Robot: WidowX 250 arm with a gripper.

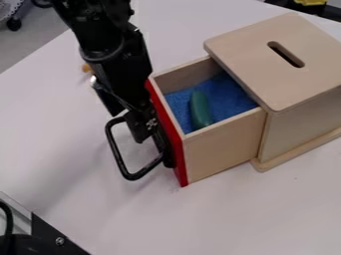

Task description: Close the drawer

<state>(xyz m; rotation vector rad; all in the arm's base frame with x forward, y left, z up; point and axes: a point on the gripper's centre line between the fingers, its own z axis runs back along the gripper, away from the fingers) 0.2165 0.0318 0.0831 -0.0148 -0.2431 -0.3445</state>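
Note:
The black gripper hangs at the outer side of the drawer's red front, close against it and beside the black loop handle. The wooden drawer stands pulled out of the wooden box, toward the left. Inside lie a blue cloth and an elongated green object. Part of the red front and the upper end of the handle are hidden behind the gripper and arm.
The box lid has an oval slot and overhangs the drawer's inner end. A small orange-brown thing sits behind the arm. Black and metal equipment stands at the lower left corner of the white table.

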